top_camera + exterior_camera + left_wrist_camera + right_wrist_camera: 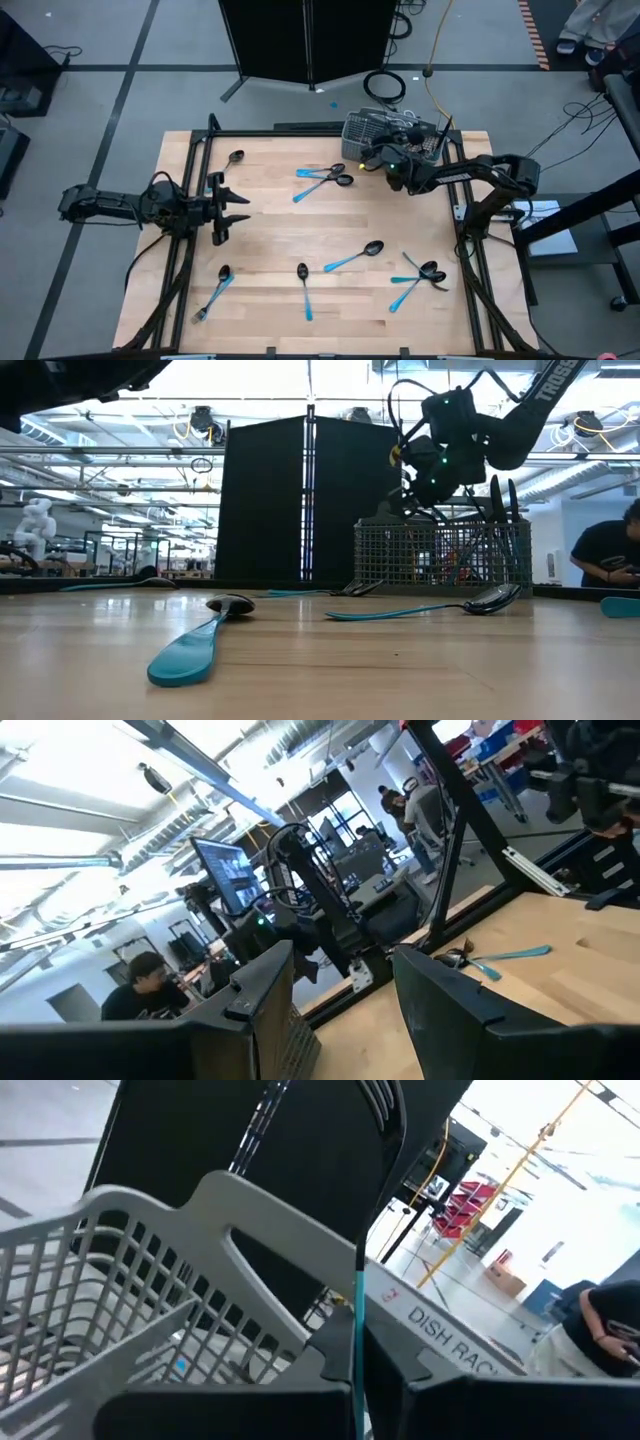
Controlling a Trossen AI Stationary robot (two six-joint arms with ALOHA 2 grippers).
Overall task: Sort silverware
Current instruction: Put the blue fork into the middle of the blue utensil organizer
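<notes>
The right gripper [392,168] hovers over the grey basket [372,130], its fingers clamped on a fork [372,1140] whose tines rise above the fingertips, blue handle between them. A few pieces already stand in the basket. Most of the silverware [355,258] is still scattered on the table [270,230], so sorting looks barely begun. The left gripper [238,207] waits at the table's left side, fingers apart and empty.

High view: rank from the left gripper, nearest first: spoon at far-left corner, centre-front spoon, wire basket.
From the left gripper:
1. Spoon at the far-left corner, just beyond it.
2. Centre-front spoon, nearer the front edge.
3. Wire basket, far-right side.
</notes>
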